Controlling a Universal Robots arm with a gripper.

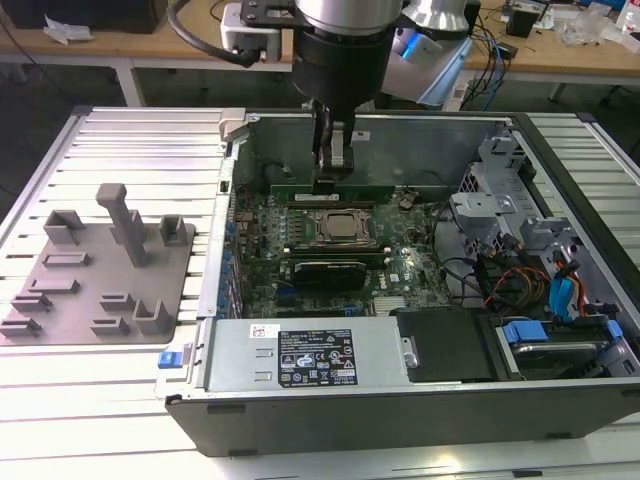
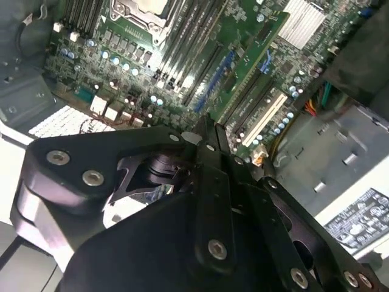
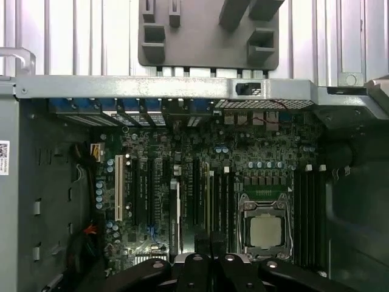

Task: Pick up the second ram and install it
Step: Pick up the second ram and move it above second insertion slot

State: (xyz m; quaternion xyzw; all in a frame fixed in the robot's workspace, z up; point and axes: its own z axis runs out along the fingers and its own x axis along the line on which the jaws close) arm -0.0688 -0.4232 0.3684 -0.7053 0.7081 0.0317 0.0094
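Hand (image 1: 332,183) pinches the 2nd ram (image 1: 370,190) (thin green stick, dark chips) beside the CPU socket (image 1: 335,228).

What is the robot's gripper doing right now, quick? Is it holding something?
The gripper: closed, holding the long, thin green RAM stick down inside the open grey metal computer case.

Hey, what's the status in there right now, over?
Gripper low inside the case, at the second ram. Ram on edge beside the CPU socket. Cables lie apart, toward the exterior view's right.
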